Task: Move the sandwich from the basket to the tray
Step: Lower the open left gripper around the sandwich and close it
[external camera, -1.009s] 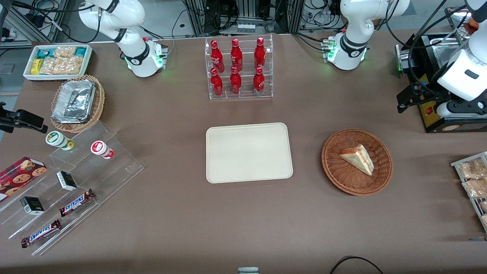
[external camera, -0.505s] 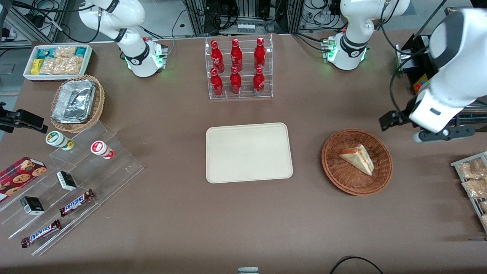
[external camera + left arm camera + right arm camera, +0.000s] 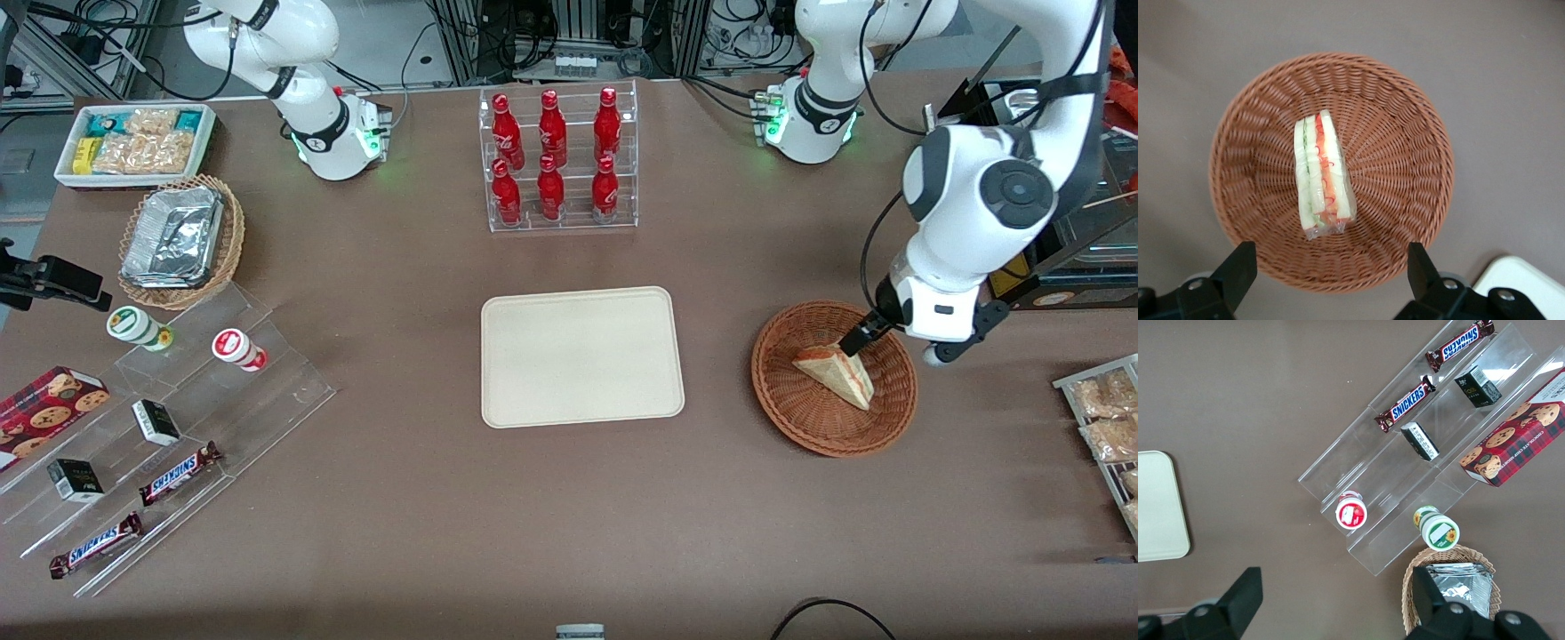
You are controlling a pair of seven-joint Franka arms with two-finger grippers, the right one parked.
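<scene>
Since half a second ago your left arm has swung in from the working arm's end of the table, and the gripper [image 3: 889,347] now hangs over the basket [image 3: 805,418], above the rim farthest from the front camera. Table [image 3: 427,498]: brown, unchanged. Tray [image 3: 582,356]: bare, at mid-table, well apart from the basket. Basket: same spot, toward the working arm's end. Fingers [image 3: 1238,267] stand wide apart, one to each side of the basket in the wrist view, gripping nothing. Sandwich [image 3: 1323,175] lies in the basket's middle, filling edge up, untouched.
</scene>
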